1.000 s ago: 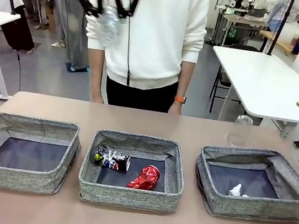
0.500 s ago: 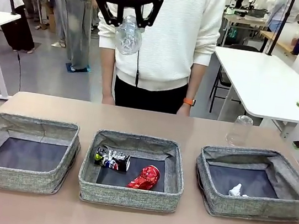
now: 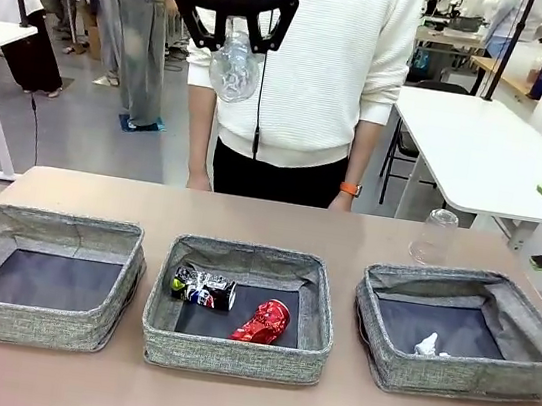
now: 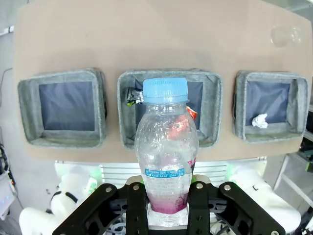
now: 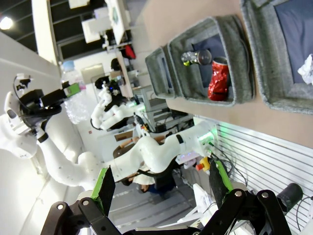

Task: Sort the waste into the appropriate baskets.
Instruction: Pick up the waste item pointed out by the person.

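Plastic, clear and dimpled, forms the bottle [image 4: 166,152] with its ridged blue cap [image 4: 165,90]. The left pincer [image 4: 166,198] has its black fingers drawn in on the bottle's base, holding it high over the bench [image 3: 269,218], roughly level; in the wrist view the cap lines up with the middle basket [image 3: 230,354]. That soft-walled square of grey woven fabric, dark blue-grey inside, holds a crushed dark printed can [image 3: 204,288] at its 10 o'clock and a dented, glossy red can [image 3: 262,321] at its 5 o'clock, the two apart. The left basket [image 3: 27,320] shares the weave. In the right basket [image 3: 449,374] a crumpled white paper wad [image 3: 427,344] lies near 6 o'clock. A smooth clear cup [image 3: 435,236] stands wider end down on the matte brown bench at that basket's 11 o'clock. The right pincer [image 5: 161,186] is spread wide, green pads apart, gripping nothing.
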Robot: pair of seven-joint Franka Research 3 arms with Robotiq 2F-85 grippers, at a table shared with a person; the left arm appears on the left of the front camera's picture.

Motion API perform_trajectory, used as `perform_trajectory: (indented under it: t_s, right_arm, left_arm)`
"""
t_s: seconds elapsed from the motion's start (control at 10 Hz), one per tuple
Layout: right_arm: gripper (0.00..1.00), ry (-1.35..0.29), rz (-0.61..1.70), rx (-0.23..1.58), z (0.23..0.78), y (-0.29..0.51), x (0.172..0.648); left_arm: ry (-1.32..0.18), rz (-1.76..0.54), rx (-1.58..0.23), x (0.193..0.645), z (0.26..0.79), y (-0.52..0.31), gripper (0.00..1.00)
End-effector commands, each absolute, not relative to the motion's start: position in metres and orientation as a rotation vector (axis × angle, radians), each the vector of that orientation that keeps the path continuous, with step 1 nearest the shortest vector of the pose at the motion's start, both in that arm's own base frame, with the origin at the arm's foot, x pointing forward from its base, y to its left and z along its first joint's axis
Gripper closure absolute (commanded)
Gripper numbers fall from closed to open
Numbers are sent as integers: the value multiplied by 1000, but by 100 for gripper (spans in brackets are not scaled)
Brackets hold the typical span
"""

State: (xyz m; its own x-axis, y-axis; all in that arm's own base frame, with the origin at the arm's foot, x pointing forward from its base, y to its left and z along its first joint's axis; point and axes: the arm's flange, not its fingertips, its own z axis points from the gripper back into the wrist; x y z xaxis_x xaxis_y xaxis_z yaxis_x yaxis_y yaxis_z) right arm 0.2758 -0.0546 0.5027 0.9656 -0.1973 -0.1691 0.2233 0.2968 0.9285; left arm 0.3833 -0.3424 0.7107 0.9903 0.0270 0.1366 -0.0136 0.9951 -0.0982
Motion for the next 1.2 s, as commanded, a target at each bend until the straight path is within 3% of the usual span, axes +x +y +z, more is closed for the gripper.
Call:
perform_trajectory:
  t_s: [0.0,0.3,0.4,0.5,1.1]
  right_arm:
    - [0,3,-270,1246,504,-54,279]
    - [0,3,-270,1246,504,-54,279]
    - [0,3,-270,1246,504,-54,279]
    - [0,3,-270,1246,504,-54,279]
    - [0,3,-270,1246,504,-54,279]
  left_arm:
    - [-138,20,-97,383,711,-342,78]
    - [-235,85,-246,382,747,-360,78]
    - [-185,135,-226,383,748,-359,78]
    - [-216,44,-197,382,738,-353,78]
    - [-216,44,-197,382,738,-353,78]
